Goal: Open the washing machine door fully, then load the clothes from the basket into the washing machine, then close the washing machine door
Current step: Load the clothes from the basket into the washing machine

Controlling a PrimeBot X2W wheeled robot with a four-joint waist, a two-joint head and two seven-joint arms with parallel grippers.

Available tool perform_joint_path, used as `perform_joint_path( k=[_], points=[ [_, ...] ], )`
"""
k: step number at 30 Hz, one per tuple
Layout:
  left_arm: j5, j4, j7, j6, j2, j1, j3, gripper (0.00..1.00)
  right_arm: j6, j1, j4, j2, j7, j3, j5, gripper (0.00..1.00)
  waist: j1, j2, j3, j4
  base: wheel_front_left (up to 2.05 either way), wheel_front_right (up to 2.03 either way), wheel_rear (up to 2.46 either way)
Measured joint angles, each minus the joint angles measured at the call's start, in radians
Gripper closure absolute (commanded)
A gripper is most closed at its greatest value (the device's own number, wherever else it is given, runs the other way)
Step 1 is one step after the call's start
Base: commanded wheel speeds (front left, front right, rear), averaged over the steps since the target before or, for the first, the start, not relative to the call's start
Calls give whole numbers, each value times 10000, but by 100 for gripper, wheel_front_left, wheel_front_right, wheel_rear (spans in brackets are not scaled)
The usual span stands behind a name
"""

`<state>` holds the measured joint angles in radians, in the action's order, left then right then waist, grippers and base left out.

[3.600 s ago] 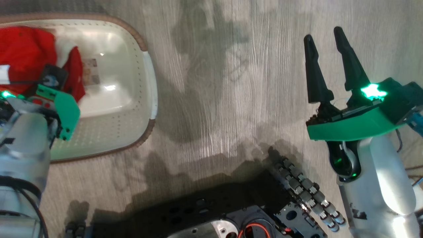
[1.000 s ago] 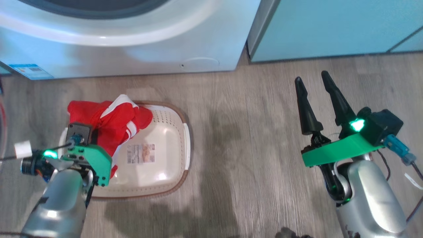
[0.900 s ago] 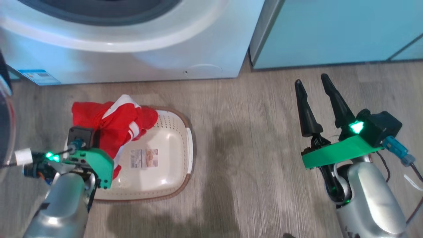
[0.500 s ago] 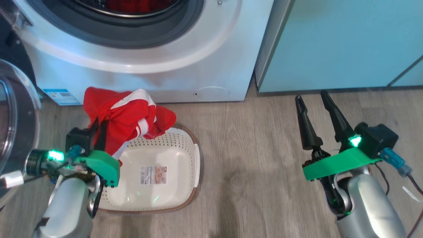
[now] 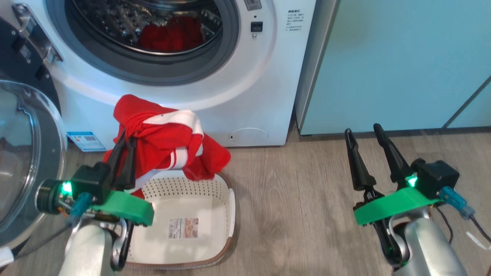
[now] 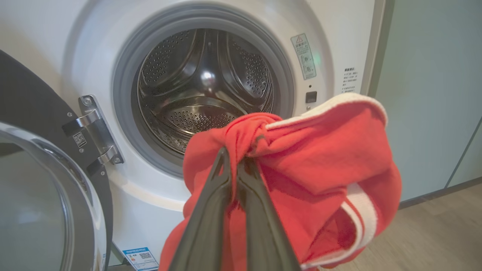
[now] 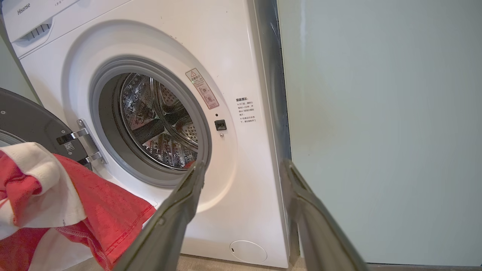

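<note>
My left gripper [image 5: 126,137] is shut on a bunched red garment with white trim [image 5: 172,147], holding it up above the white basket [image 5: 222,245] and in front of the washing machine [image 5: 268,88]. In the left wrist view the fingers [image 6: 211,210] pinch the red fabric [image 6: 320,158] before the open steel drum [image 6: 203,90]. More red clothes [image 5: 170,36] lie inside the drum. The washing machine door [image 5: 23,161] is swung open at the left. My right gripper [image 5: 362,132] stands open at the lower right, holding nothing, its fingers [image 7: 177,210] pointing at the machine's front.
Pale teal cabinets [image 5: 402,65] stand right of the washer. The basket's bottom shows a label sticker [image 5: 183,228]. A round filter cover [image 5: 247,136] and a blue sticker [image 5: 86,141] sit low on the machine. Wood floor [image 5: 291,207] lies between the arms.
The head view has tilted up from the floor to the washer's open drum. My left gripper has lifted the red garment out of the basket. The right gripper stays open.
</note>
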<state>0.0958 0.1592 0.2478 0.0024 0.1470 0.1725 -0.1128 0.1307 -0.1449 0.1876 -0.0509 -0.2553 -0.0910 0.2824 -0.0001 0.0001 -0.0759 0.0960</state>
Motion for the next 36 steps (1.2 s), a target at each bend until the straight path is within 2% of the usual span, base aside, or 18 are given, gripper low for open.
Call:
perform_joint_path(
  k=[1,2,6,14,29,36],
  points=[
    [6,-447,0,-117,-247,-282,180,100,0,114,-2,0,0,21,0,0,0,0,144,1,0,0,0],
    [6,-447,0,-117,-247,-282,180,100,0,114,-2,0,0,21,0,0,0,0,144,1,0,0,0],
    [259,-1089,0,-581,-679,-754,466,100,0,216,2,2,0,27,-2,0,0,0,311,12,0,0,0],
    [370,-1379,0,-1047,-920,-1193,932,100,0,367,0,2,0,69,-10,0,0,-1,388,41,0,0,0],
    [629,-1392,0,-1149,-984,-1323,1085,100,0,365,-2,2,0,-38,-10,0,0,-1,342,224,0,0,0],
    [834,-1442,0,-1152,-993,-1092,1112,100,0,322,-96,2,0,-73,-10,0,0,-1,-192,423,0,0,0]
  ],
)
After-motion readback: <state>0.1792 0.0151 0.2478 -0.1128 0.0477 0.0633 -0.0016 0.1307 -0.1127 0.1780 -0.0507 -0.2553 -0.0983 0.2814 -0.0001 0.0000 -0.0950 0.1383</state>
